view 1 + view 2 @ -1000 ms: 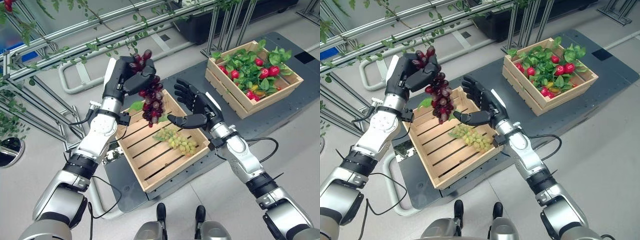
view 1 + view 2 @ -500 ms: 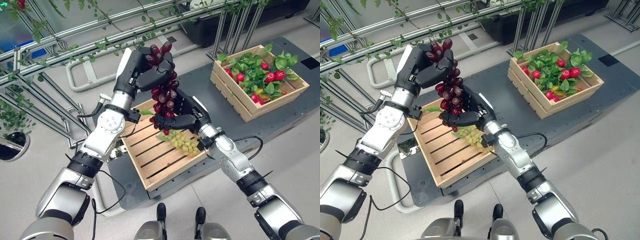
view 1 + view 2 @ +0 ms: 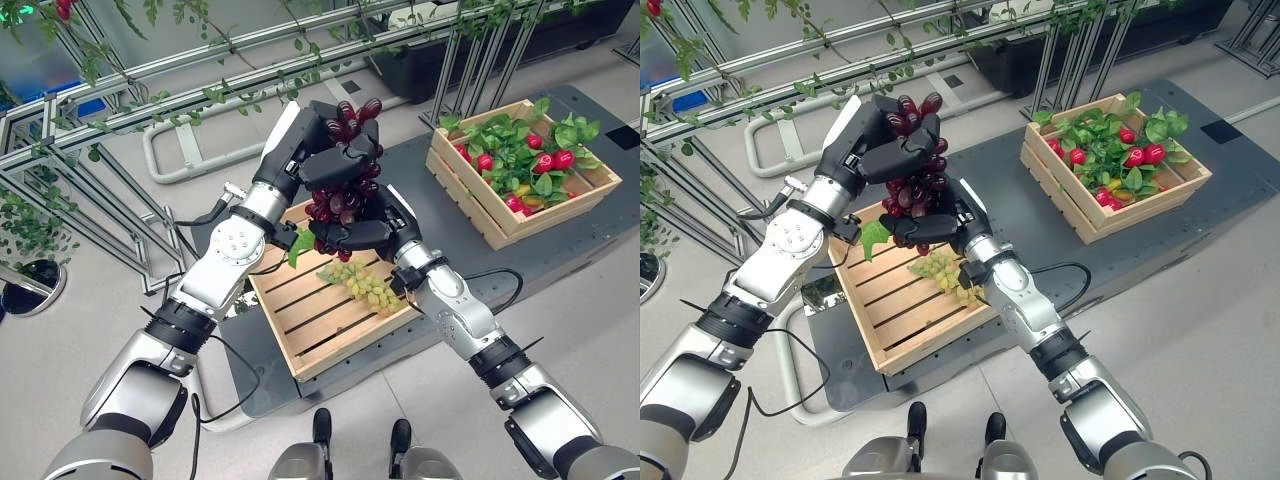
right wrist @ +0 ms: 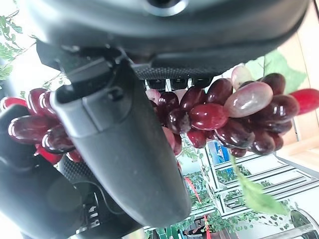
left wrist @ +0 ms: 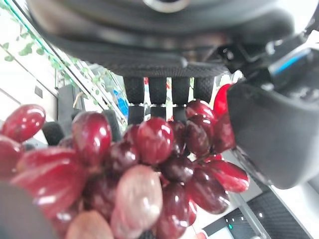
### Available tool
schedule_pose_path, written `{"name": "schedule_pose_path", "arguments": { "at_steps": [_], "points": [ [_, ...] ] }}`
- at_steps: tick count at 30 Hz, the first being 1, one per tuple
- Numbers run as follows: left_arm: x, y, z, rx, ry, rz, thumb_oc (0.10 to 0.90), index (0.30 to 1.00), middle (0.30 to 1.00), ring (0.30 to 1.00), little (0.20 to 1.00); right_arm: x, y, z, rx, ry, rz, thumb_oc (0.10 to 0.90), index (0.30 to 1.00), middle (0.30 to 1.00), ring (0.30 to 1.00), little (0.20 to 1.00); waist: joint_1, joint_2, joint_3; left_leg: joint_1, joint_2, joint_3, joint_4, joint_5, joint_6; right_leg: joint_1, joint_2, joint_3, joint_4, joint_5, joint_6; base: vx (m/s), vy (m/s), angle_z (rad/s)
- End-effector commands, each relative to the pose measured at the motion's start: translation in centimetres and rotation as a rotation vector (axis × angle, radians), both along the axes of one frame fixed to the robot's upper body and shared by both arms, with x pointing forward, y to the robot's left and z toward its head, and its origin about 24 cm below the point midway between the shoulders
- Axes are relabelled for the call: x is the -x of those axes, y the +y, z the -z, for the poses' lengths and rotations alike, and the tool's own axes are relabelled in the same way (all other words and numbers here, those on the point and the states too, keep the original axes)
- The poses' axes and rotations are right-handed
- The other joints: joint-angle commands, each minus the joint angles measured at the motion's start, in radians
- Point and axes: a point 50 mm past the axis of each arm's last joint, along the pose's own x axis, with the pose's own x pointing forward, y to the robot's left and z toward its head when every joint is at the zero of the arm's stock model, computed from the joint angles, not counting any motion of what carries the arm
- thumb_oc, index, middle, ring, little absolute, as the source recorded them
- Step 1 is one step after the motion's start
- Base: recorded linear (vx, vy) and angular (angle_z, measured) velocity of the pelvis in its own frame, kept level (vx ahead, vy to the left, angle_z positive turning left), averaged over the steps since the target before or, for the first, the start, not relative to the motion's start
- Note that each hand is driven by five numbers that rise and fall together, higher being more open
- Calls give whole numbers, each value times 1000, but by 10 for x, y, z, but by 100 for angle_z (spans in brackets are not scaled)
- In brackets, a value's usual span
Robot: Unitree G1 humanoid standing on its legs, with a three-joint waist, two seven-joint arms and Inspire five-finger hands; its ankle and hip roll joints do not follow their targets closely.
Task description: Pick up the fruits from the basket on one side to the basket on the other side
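Aloft, left hand [image 3: 325, 150] clenched round red grapes [image 3: 345, 195] — right hand [image 3: 375, 225] open around the lower grapes.

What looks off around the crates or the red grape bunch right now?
Nothing stands out. The red grape bunch is intact, held by the left hand above the near crate. Green grapes lie inside; the far crate sits level.

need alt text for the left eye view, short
Both robot hands meet on a bunch of red grapes held above a slatted wooden crate: the left hand grips its top, the right hand is open around its lower part. A bunch of green grapes lies in that crate; a second crate of red fruit and leaves sits farther right.
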Motion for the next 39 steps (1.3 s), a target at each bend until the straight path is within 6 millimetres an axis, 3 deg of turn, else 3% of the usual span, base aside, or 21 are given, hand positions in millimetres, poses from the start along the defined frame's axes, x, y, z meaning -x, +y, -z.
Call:
{"name": "schedule_pose_path", "arguments": {
  "at_steps": [1,12,13,14,15,26,32,39],
  "points": [
    [0,-31,-21,108,-73,122,400,300,300,300,300,2,23,-20,-223,-66,-74,400,300,300,300,300,24,-15,-277,61,4,26,1,-157,-24,31,-24,25,2,-82,-19,0,0,0],
    [-4,-18,-10,175,-46,30,400,300,300,300,300,0,9,-14,-288,-49,9,400,300,300,300,300,20,-17,-277,66,8,29,1,-160,-22,30,-22,34,2,-81,-18,0,0,0],
    [-5,-16,-9,187,-40,9,430,345,345,345,345,0,6,-14,-293,-50,20,400,300,300,300,300,19,-17,-277,66,9,31,1,-160,-22,29,-22,35,2,-81,-18,0,0,0],
    [-5,-14,-8,200,-32,0,568,552,552,552,552,0,5,-14,-298,-50,24,400,300,300,300,300,19,-17,-276,67,9,31,1,-160,-22,29,-22,36,2,-80,-19,0,0,0],
    [-6,-12,-7,218,-27,-17,800,900,900,900,900,0,4,-14,-303,-50,31,400,300,300,300,300,18,-17,-276,68,9,30,1,-161,-22,30,-22,37,2,-81,-19,0,0,0],
    [-3,11,-11,373,-106,-148,800,900,900,900,900,3,-4,-5,-344,-25,51,400,300,300,300,300,10,-21,-278,70,15,40,1,-163,-22,26,-20,47,2,-83,-20,8,-1,-3],
    [0,41,-19,507,-176,-277,800,900,900,900,900,4,-17,2,-349,-21,100,400,300,300,300,300,2,-24,-284,73,19,52,1,-166,-22,20,-17,58,2,-81,-20,20,-5,-5],
    [0,71,-5,511,-169,-391,800,900,900,900,900,10,-40,9,-366,-31,186,400,300,300,300,300,-20,-22,-284,80,29,79,1,-165,-24,11,-12,81,2,-79,-19,15,-8,-12]
  ]
}}
